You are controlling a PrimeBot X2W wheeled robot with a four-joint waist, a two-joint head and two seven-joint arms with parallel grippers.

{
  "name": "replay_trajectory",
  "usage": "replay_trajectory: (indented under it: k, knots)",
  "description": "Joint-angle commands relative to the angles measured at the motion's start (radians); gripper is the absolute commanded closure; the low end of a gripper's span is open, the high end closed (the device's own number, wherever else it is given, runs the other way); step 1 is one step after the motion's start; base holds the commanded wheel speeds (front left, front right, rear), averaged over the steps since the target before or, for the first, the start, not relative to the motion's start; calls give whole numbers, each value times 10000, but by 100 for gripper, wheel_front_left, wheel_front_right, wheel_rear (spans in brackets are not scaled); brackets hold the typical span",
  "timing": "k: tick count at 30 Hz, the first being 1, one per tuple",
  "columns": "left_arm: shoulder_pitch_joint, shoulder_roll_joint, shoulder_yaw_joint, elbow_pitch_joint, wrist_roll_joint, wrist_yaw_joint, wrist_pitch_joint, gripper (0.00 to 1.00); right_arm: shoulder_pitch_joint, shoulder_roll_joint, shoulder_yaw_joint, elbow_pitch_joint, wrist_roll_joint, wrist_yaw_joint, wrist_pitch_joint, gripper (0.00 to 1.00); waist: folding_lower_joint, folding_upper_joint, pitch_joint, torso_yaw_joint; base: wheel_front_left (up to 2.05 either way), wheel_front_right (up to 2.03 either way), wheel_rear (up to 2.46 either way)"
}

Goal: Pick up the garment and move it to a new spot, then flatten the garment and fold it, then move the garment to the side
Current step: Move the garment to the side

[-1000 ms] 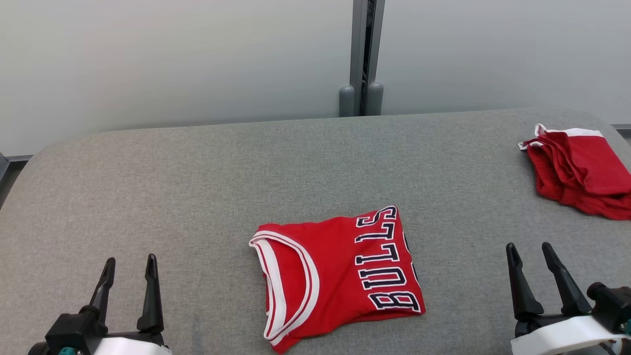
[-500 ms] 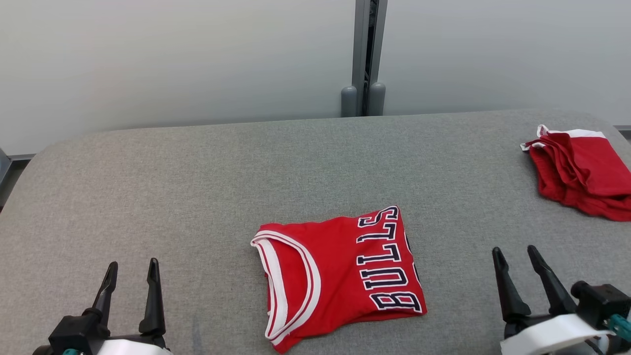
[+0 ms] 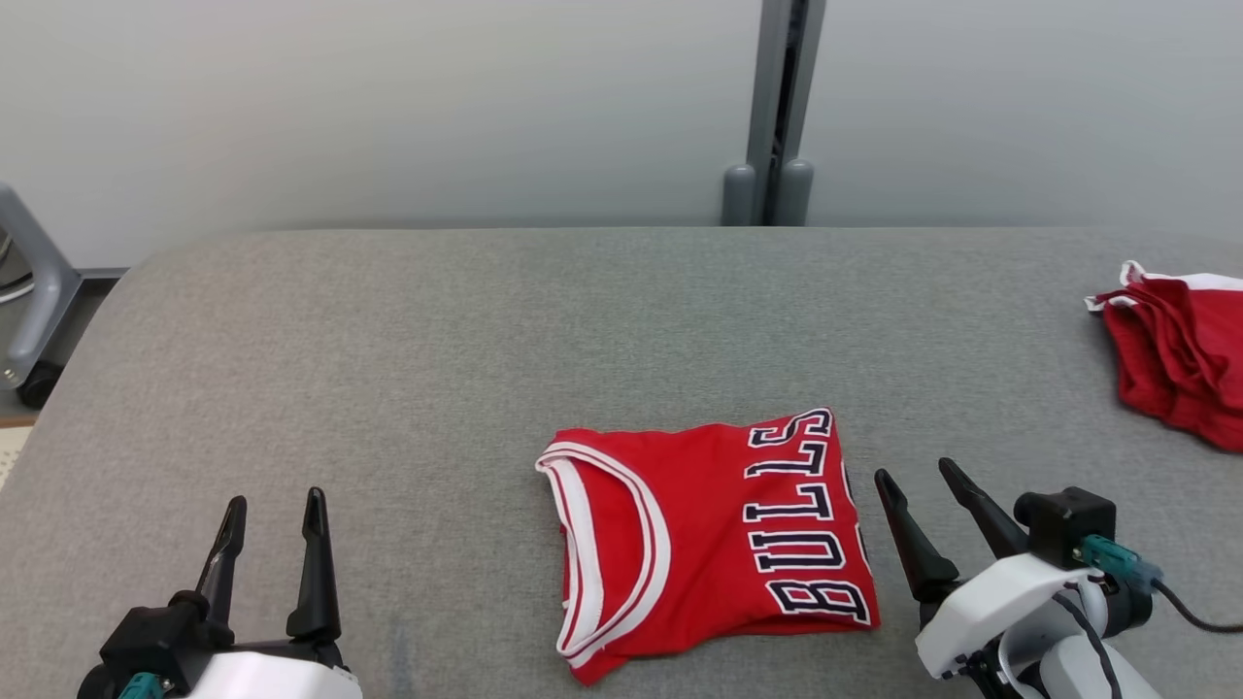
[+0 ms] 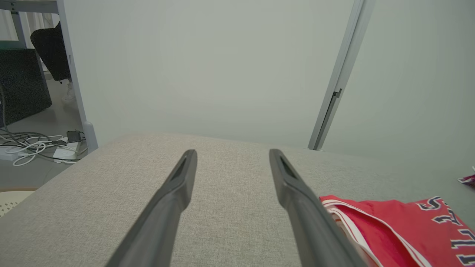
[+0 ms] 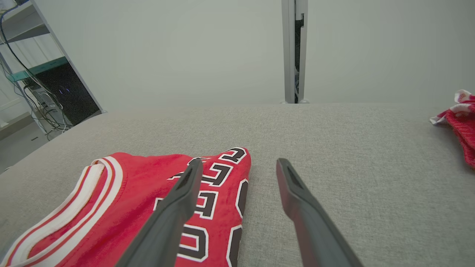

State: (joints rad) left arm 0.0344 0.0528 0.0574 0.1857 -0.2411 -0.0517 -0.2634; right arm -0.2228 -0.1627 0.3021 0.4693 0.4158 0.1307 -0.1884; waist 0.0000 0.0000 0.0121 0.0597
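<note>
Our folded red jersey [image 3: 699, 544] lies flat on the grey padded table [image 3: 388, 330], near its 6 o'clock edge. Our right gripper [image 3: 911, 469] hangs just off the jersey's 3 o'clock side, jaws spread wide, holding nothing. Our left gripper [image 3: 275, 498], equally wide and empty, sits well apart at 9 o'clock. Another red garment [image 3: 1180, 364] lies at 2 o'clock.

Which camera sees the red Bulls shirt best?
The head view: the whole folded shirt shows from above. The right wrist view cuts off its near part; the left wrist view catches a corner of it.
</note>
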Motion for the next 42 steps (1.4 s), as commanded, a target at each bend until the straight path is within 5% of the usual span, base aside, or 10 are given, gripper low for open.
replay_trajectory:
  k: [1,18,19,20,21,32,42]
  knots:
    - [-153,22,-19,-26,-50,1,-8,0,-219,-2,25,279,60,2,60,0,0,0,83,174,0,0,0]
    - [-600,-1,-435,18,-184,167,-8,0,-1711,480,833,4012,975,2,320,0,0,0,702,915,0,0,0]
    - [-623,-1,-433,21,-199,172,-8,0,-1692,531,952,4083,1122,2,394,32,0,0,710,908,0,0,0]
    - [-643,0,-419,21,-212,189,-8,0,-1694,538,1112,4134,1185,2,447,80,0,0,718,891,0,0,0]
    - [-657,-2,-405,26,-215,194,-8,0,-1699,544,1231,4183,1297,2,494,100,0,0,727,866,0,0,0]
    - [-1048,-5,-518,20,-265,81,-8,0,-3143,-31,1882,4314,1807,0,183,100,0,0,1137,600,0,0,0]
    - [-1671,-4,-609,-702,-199,-62,-5,0,-5587,-1548,2297,3938,1846,0,122,100,0,0,2471,-158,0,0,0]
